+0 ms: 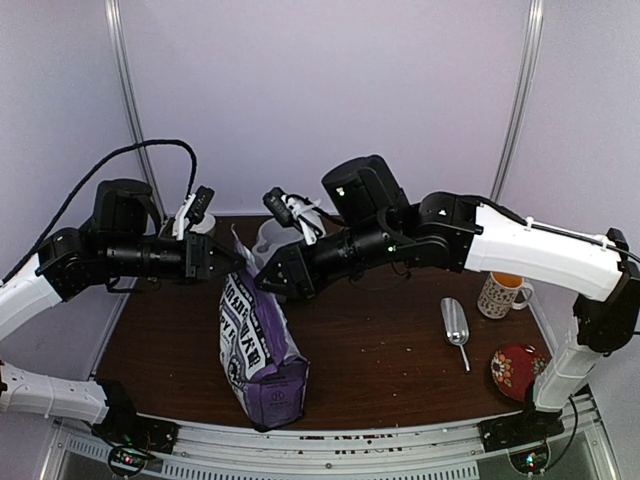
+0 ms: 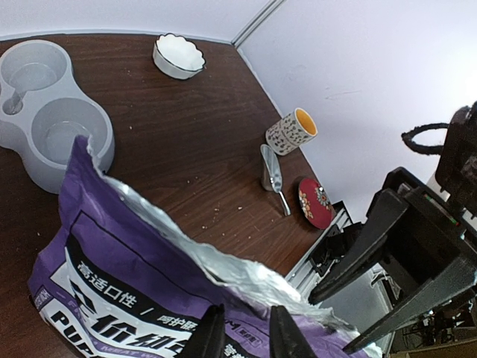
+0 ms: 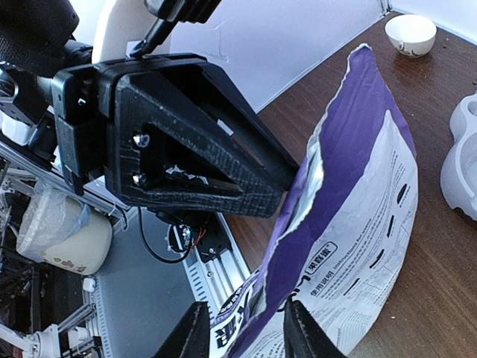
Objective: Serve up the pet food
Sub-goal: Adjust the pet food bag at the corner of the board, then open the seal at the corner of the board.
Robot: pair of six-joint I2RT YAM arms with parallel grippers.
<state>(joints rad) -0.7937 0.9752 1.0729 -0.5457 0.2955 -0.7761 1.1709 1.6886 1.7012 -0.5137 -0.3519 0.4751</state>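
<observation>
— What's on my table's far right?
— A patterned mug (image 1: 503, 294) with an orange inside, a metal scoop (image 1: 455, 325) near it, a red dish (image 1: 518, 368).
— Further back?
— A grey double bowl (image 2: 46, 112) and a small white bowl (image 2: 178, 56).

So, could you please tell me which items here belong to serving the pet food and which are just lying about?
Job in hand:
purple food bag
left gripper
right gripper
grey double bowl
metal scoop

Lying about:
patterned mug
red plate
white scalloped bowl

arms: white links, black joints | left gripper (image 1: 222, 262) — black, ribbed, two screws | cable: black, looped — on both arms
</observation>
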